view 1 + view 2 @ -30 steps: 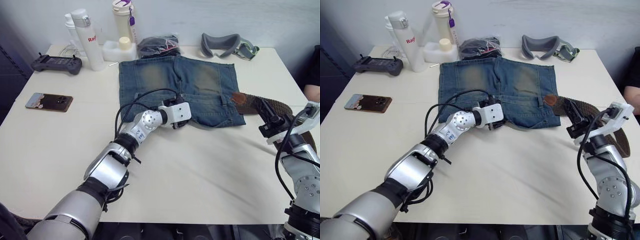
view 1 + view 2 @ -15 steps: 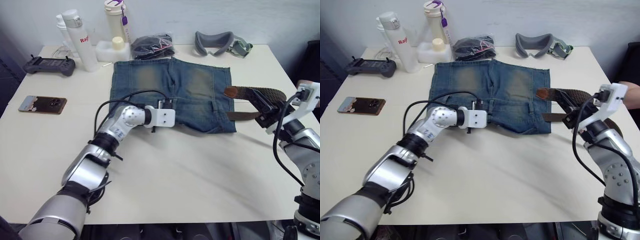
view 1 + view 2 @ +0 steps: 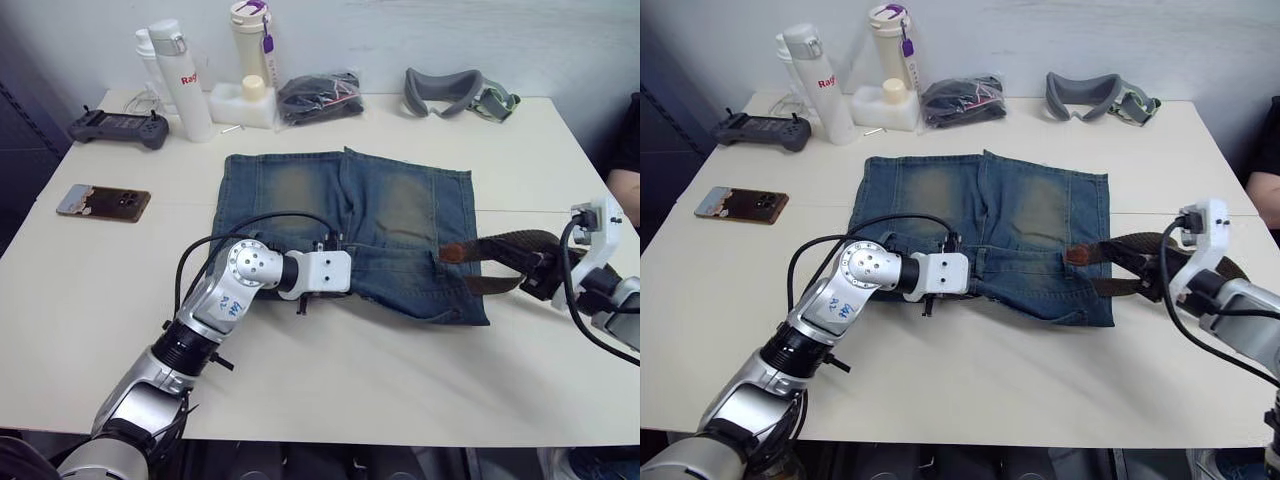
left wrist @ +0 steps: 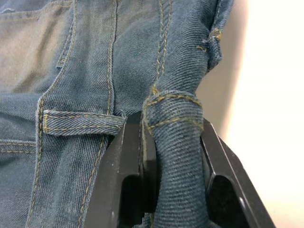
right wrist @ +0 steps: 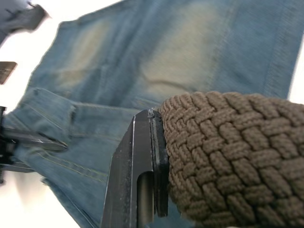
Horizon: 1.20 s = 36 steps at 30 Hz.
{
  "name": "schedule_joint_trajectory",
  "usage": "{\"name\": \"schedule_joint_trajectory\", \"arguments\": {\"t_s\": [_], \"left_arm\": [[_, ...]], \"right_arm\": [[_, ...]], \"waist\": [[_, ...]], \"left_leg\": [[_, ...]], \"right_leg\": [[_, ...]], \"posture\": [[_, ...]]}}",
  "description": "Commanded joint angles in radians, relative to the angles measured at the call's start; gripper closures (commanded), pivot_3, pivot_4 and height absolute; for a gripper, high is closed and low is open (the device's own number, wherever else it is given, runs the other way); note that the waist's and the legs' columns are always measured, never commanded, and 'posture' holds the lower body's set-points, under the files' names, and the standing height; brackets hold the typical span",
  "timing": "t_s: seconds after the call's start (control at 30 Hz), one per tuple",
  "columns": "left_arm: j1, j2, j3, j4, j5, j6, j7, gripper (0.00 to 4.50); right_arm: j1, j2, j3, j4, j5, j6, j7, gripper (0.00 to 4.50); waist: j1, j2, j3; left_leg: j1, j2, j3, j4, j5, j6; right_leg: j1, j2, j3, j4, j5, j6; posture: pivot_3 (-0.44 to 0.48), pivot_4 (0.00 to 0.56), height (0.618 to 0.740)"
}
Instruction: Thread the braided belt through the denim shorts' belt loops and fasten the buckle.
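Denim lay flat across the middle of the white tabletop (image 3: 420,390): the shorts (image 3: 350,215) were spread with the waistband toward you and the legs pointing at the far edge. Your left gripper (image 4: 164,190) had its jaws clenched on a bunched fold of that waistband, right beside a belt loop (image 4: 80,122) that lay sideways across the seam. Your right gripper (image 5: 156,190) was grasping the brown braided belt (image 3: 505,265), whose doubled length ran from the right edge of the shorts out toward your right arm; its tan leather tip (image 3: 455,253) rested on the denim near the right hip. I could not make out the buckle. Threading looked to be just beginning, with the belt seemingly through no loop yet. Next, you would probably need to hold the waistband steady with the left jaws while the right brought the belt's tip in line with the nearest loop and fed it under; the loop was narrow, so the tip had to go in flat.
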Motion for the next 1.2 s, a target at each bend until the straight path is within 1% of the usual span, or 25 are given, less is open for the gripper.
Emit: {"name": "schedule_joint_trajectory", "arguments": {"t_s": [0.03,0.07,0.1,0.17,0.2,0.27,0.33,0.43,0.53,0.67,0.87,1.07,1.2], "left_arm": [[0.007,0.036,0.007,-0.079,-0.07,0.111,-0.084,1.68],[0.0,0.046,0.028,-0.097,-0.103,0.176,-0.104,1.45],[-0.021,0.038,0.071,-0.119,-0.169,0.269,-0.12,0.87],[-0.081,0.016,0.151,-0.141,-0.262,0.408,-0.114,0.16],[-0.114,0.02,0.18,-0.144,-0.289,0.452,-0.11,0.06],[-0.162,0.04,0.225,-0.153,-0.339,0.528,-0.107,0.06],[-0.192,0.047,0.276,-0.145,-0.377,0.579,-0.079,0.06],[-0.202,0.067,0.331,-0.134,-0.414,0.629,-0.038,0.06],[-0.163,0.134,0.336,-0.136,-0.4,0.619,-0.009,0.06],[-0.115,0.179,0.344,-0.178,-0.439,0.641,0.015,0.06],[-0.071,0.195,0.34,-0.231,-0.478,0.662,0.058,0.06],[-0.021,0.194,0.336,-0.283,-0.507,0.678,0.106,0.06],[0.01,0.186,0.344,-0.326,-0.536,0.705,0.144,0.06]], "right_arm": [[-0.018,-0.021,-0.038,0.023,0.012,-0.006,0.013,4.5],[-0.027,-0.026,-0.033,0.04,0.005,-0.004,0.017,4.5],[-0.036,-0.031,-0.031,0.064,0.008,0.006,0.018,4.5],[-0.043,-0.038,-0.033,0.108,0.015,0.021,0.037,4.5],[-0.041,-0.04,-0.032,0.131,0.009,0.026,0.045,4.5],[-0.04,-0.044,-0.02,0.165,-0.017,0.032,0.072,4.5],[-0.07,-0.021,-0.019,0.209,-0.003,0.033,0.072,4.5],[-0.097,0.011,-0.002,0.261,-0.012,0.035,0.08,4.5],[-0.106,0.026,0.029,0.29,-0.052,0.045,0.091,4.5],[-0.121,0.038,0.059,0.298,-0.068,0.073,0.115,4.5],[-0.141,0.066,0.083,0.326,-0.084,0.115,0.144,4.5],[-0.235,0.127,0.175,0.384,-0.171,0.113,0.2,4.5],[-0.289,0.179,0.213,0.41,-0.226,0.101,0.226,4.5]], "waist": [[-0.002,0.0,0.0],[-0.003,0.0,0.0],[-0.005,0.0,0.0],[-0.004,0.0,0.0],[-0.003,0.0,0.0],[0.0,0.0,0.0],[-0.002,0.0,0.0],[-0.005,0.0,0.0],[-0.007,0.0,0.0],[-0.009,0.0,0.0],[0.0,0.0,0.0],[-0.008,0.0,0.0],[-0.014,0.0,0.0]], "left_leg": [[0.0,0.0,0.0,0.0,0.0,0.0],[0.0,0.001,0.0,0.0,0.0,0.0],[0.0,0.001,0.0,0.0,0.0,-0.001],[0.0,0.001,0.0,0.0,0.001,-0.001],[0.0,0.001,0.0,0.0,0.001,-0.001],[-0.002,0.001,-0.001,0.002,0.001,-0.001],[-0.001,0.0,-0.001,0.003,0.0,0.0],[-0.001,0.0,0.0,0.003,0.0,0.0],[-0.001,0.001,0.0,0.003,0.0,-0.001],[0.0,0.001,0.0,0.002,0.0,-0.001],[-0.001,0.0,0.0,0.003,0.0,-0.001],[0.0,0.001,0.0,0.003,0.0,-0.001],[0.0,0.001,0.0,0.003,0.0,-0.001]], "right_leg": [[0.0,0.0,0.0,0.0,0.0,0.0],[0.0,0.001,0.0,0.0,0.0,0.0],[0.0,0.001,0.0,0.0,0.0,0.0],[-0.001,0.002,0.0,0.001,0.0,0.0],[-0.001,0.001,0.0,0.001,0.0,0.0],[-0.001,0.002,-0.001,0.001,0.0,0.0],[0.0,0.001,0.0,0.001,0.0,0.0],[0.0,0.001,0.0,0.001,-0.001,0.001],[-0.001,0.002,0.001,0.001,-0.001,0.001],[-0.002,0.001,0.003,0.002,-0.001,0.001],[-0.001,0.001,0.003,0.002,0.0,0.001],[-0.001,0.001,0.004,0.002,0.0,0.001],[-0.002,0.001,0.004,0.002,0.0,0.001]], "posture": [[0.0,0.15,0.73],[0.0,0.15,0.73],[0.0,0.15,0.73],[0.0,0.15,0.73],[0.0,0.15,0.73],[0.0,0.15,0.73],[0.0,0.15,0.73],[0.0,0.15,0.73],[0.0,0.15,0.73],[0.0,0.15,0.73],[0.0,0.15,0.73],[0.0,0.15,0.73],[0.0,0.15,0.73]]}}
